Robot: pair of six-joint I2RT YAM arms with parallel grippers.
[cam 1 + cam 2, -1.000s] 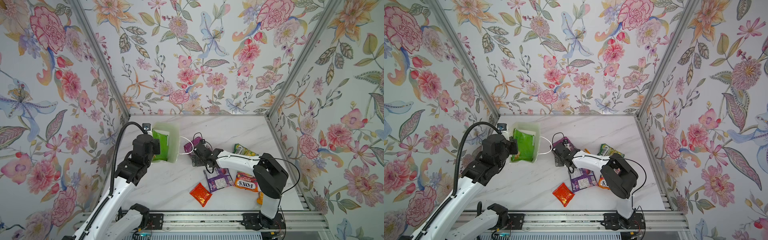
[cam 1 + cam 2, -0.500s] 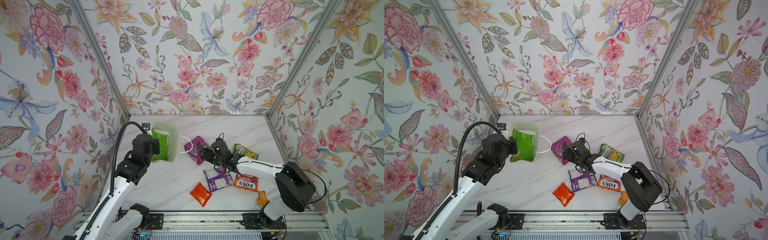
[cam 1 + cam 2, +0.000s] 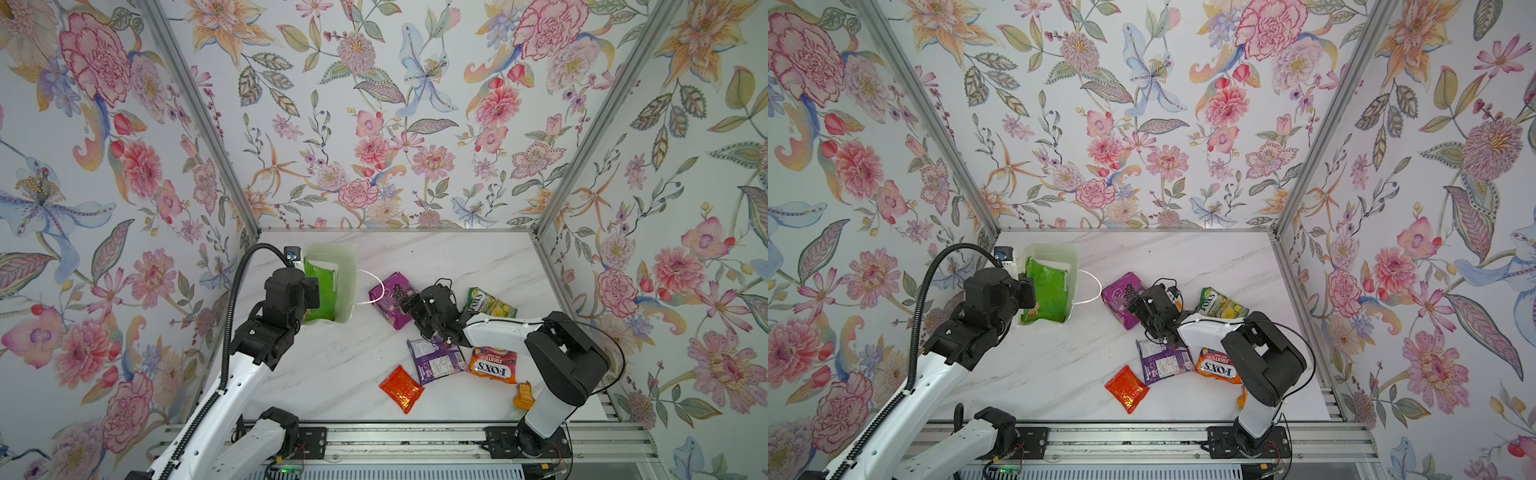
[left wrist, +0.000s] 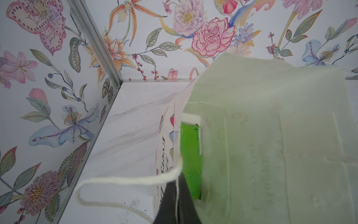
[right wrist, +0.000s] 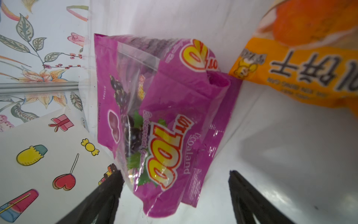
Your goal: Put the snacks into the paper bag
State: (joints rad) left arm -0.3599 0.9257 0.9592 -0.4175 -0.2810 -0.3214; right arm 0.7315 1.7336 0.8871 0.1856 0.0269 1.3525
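The white paper bag [image 3: 347,286] [image 3: 1070,282] stands at the back left with its mouth open, and a green chips bag [image 3: 318,291] [image 4: 190,155] is inside it. My left gripper [image 4: 177,180] is shut on the bag's near rim. My right gripper [image 3: 409,307] [image 5: 174,174] is open, its fingers [image 5: 108,186] either side of a purple packet [image 3: 390,297] [image 5: 164,116] on the table. Also loose on the table are a green FOX'S bag [image 3: 488,303], an orange FOX'S bag [image 3: 492,365], a flat purple packet [image 3: 436,361], a red-orange foil pack [image 3: 401,388] and a small orange sachet [image 3: 523,395].
One cord handle [image 3: 374,286] loops from the bag toward the purple packet. Another orange sachet [image 5: 290,77] lies just beyond the right gripper. Floral walls close in the marble table [image 3: 332,374] on three sides, and a metal rail [image 3: 395,436] runs along the front.
My right arm's elbow has swung out to the right and the wrist has turned. The purple packet now shows more fully. The left arm has not moved.
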